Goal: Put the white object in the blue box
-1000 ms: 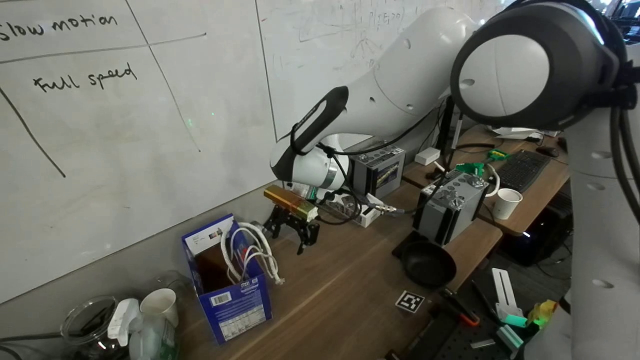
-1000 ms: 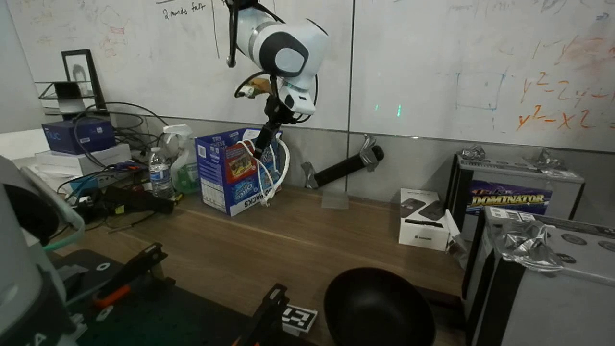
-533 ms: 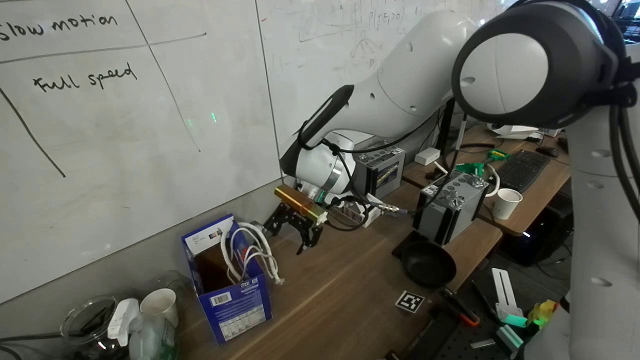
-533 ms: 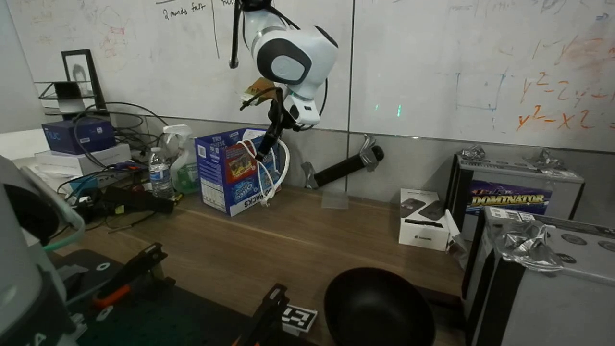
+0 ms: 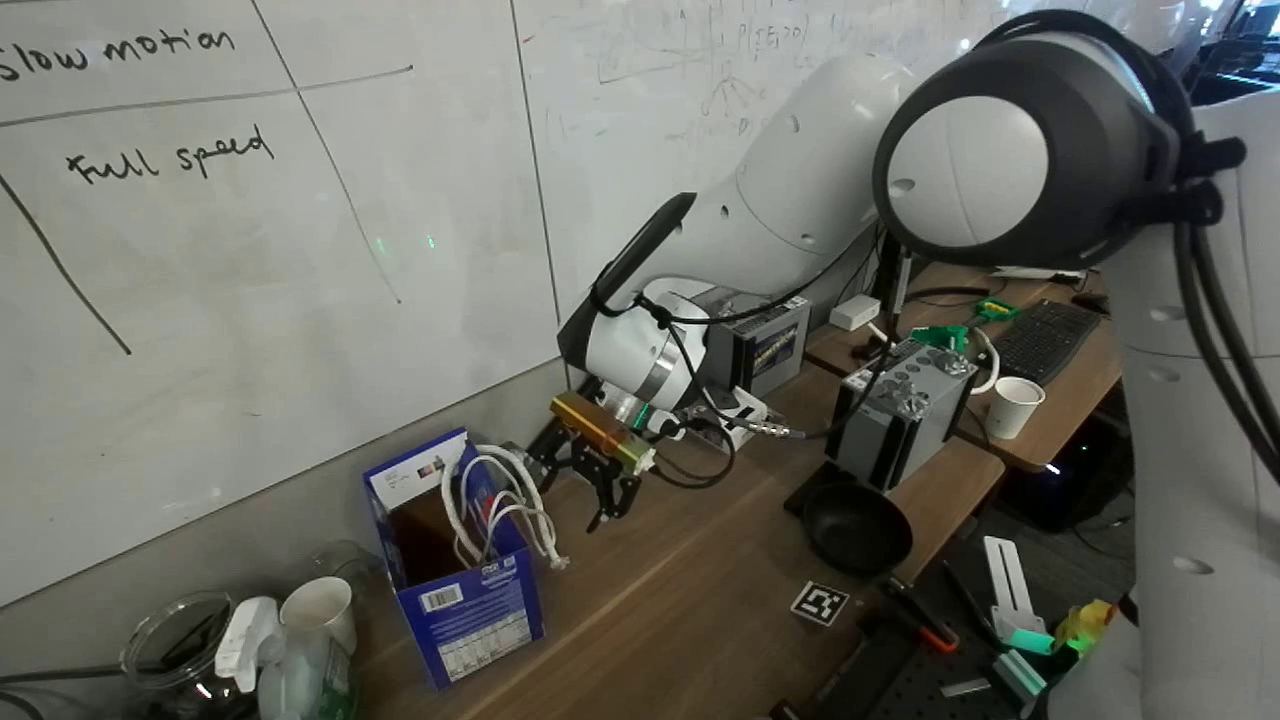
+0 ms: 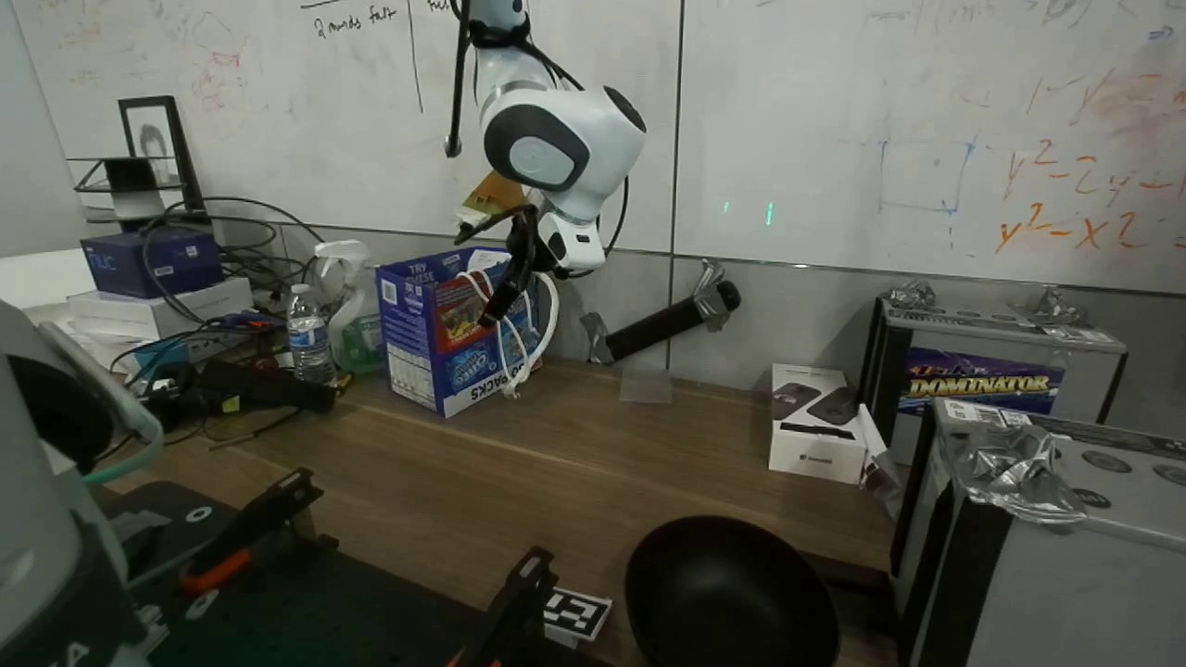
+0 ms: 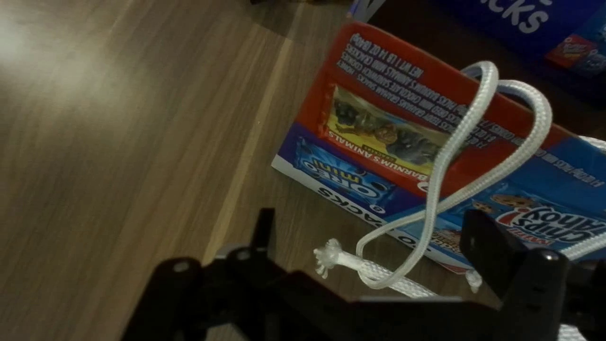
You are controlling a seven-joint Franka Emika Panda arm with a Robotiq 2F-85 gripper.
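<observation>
The blue box point(image 5: 480, 615) stands on the table by the wall with its top open; it also shows in an exterior view point(image 6: 408, 333) and the wrist view point(image 7: 315, 111). The white rope point(image 5: 548, 530) hangs in loops over the box's rim, part inside and part down the outer side. Its loops also show in an exterior view point(image 6: 554, 320) and the wrist view point(image 7: 438, 166). A frayed rope end point(image 7: 331, 255) hangs outside the box. My gripper point(image 5: 567, 492) is open beside the rope's side of the box, with rope between its spread fingers in the wrist view point(image 7: 369, 218), not gripped.
A spray bottle point(image 6: 357, 315) and a water bottle point(image 6: 309, 333) stand beside the box. A paper cup point(image 5: 322, 612) and a glass pot point(image 5: 180, 640) are near it. A black pan point(image 5: 858, 530), a white carton point(image 6: 815, 454) and grey metal units point(image 5: 905, 410) lie farther along the table.
My gripper has come down a little and shifted slightly beside the box, still open. The rope and the box have not moved.
</observation>
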